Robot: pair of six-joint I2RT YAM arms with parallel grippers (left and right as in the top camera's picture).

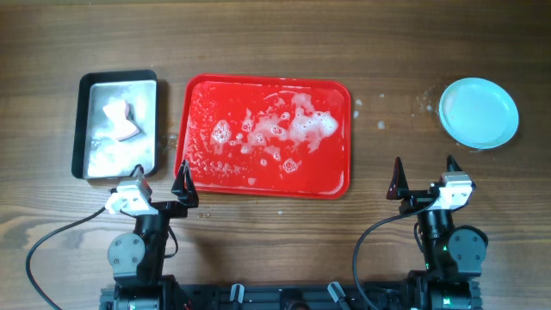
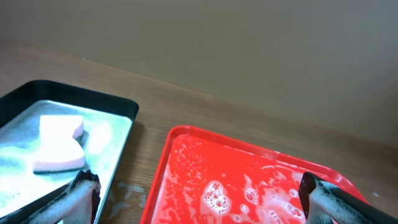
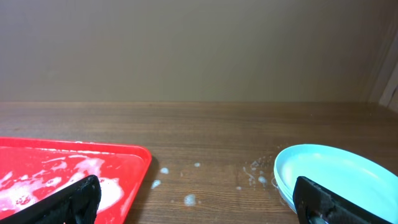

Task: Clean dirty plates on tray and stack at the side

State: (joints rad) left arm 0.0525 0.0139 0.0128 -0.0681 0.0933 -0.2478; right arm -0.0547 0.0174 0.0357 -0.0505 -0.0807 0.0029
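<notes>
– Wood-grain table seen from above; what holds what?

– Red tray in the middle, wet, with white suds spread across it. Left of it is a black-rimmed pan, with a pale sponge lying in soapy water.

– And the plates?

– Pale blue plates rest on the table at far right, well apart from the tray. They look stacked, though I cannot count them.

– Where are the fingers?

– Left gripper hangs at the tray's near left corner. Right gripper sits nearer the camera than the plates, which lie beyond it and slightly to its right, untouched. Both are spread wide, holding nothing.
</notes>
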